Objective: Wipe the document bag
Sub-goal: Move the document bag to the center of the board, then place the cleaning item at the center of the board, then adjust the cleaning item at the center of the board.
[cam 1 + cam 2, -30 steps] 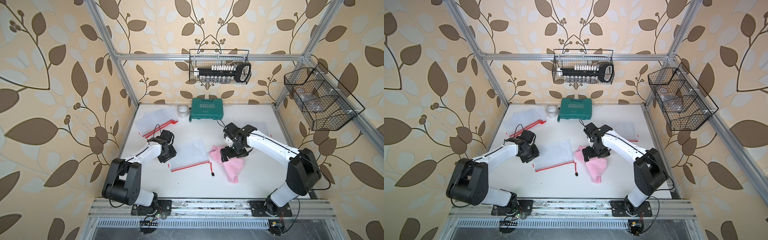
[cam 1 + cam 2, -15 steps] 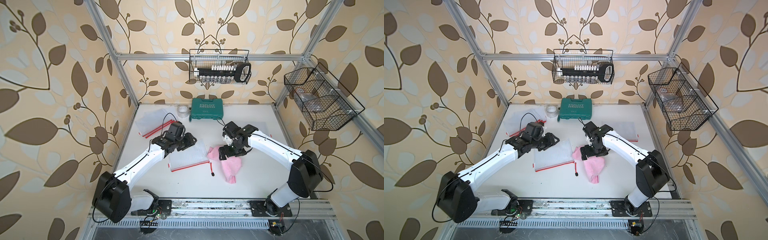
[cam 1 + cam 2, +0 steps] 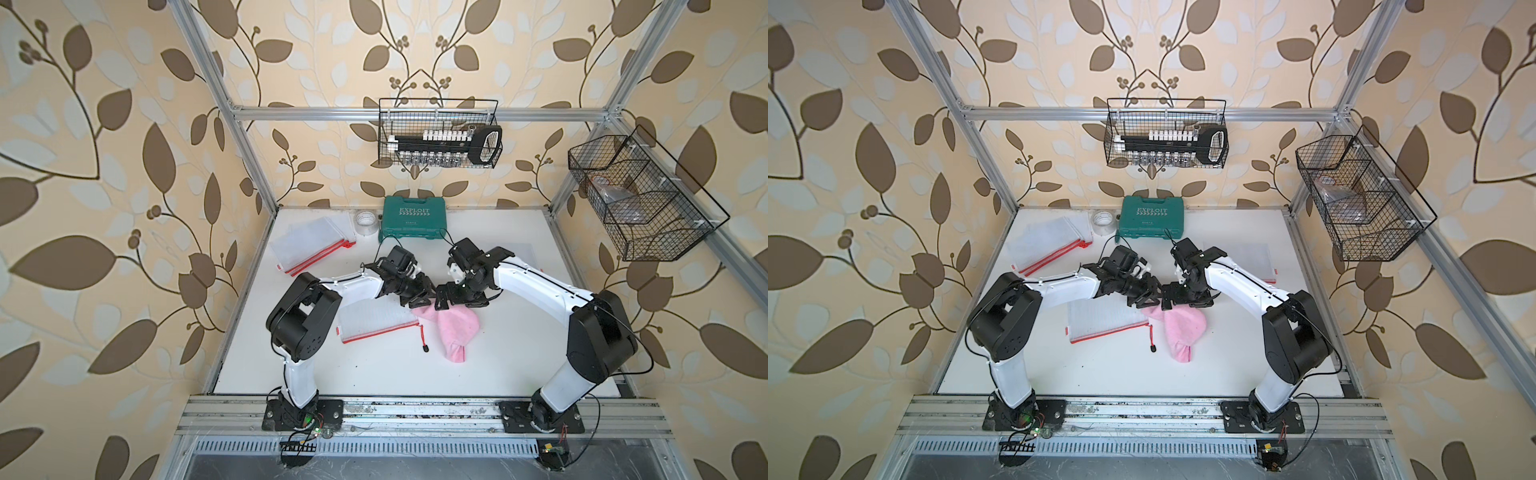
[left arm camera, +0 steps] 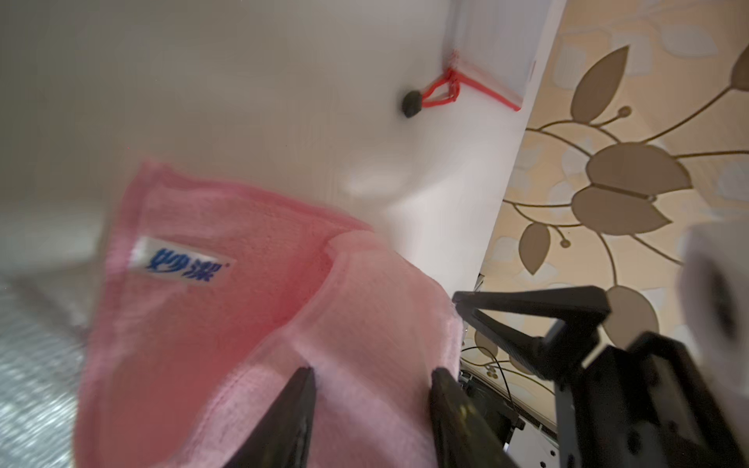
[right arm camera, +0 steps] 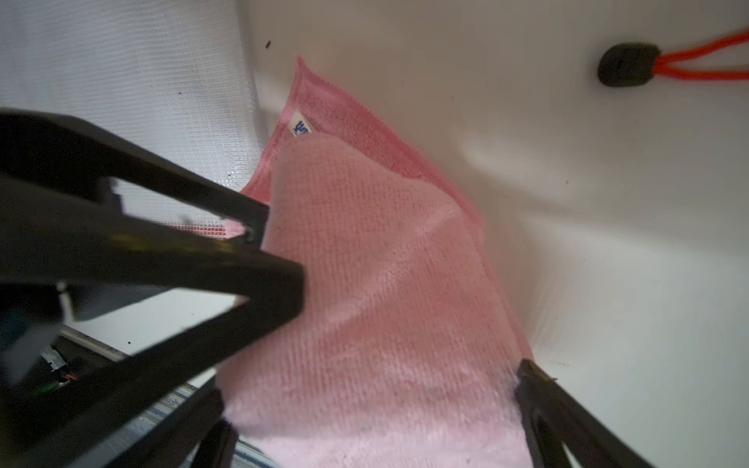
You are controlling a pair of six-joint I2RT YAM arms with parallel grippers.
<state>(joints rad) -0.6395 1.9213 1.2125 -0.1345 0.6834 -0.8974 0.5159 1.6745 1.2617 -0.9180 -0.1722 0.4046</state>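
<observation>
Beside the pink cloth (image 3: pixel 455 328), the document bag (image 3: pixel 376 322) is lying flat. Both grippers are hovering at the cloth's far edge, likely to lift it for wiping: left gripper (image 3: pixel 424 297) narrowly parted, right gripper (image 3: pixel 459 301) spread wide.

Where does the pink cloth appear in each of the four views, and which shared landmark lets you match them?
Top view: pink cloth at mid-table, directly right of the document bag.
Top view: the same spot, beside the bag.
Left wrist: close up, white label showing.
Right wrist: close up, filling the middle.
Shared landmark: the document bag beside the cloth.
</observation>
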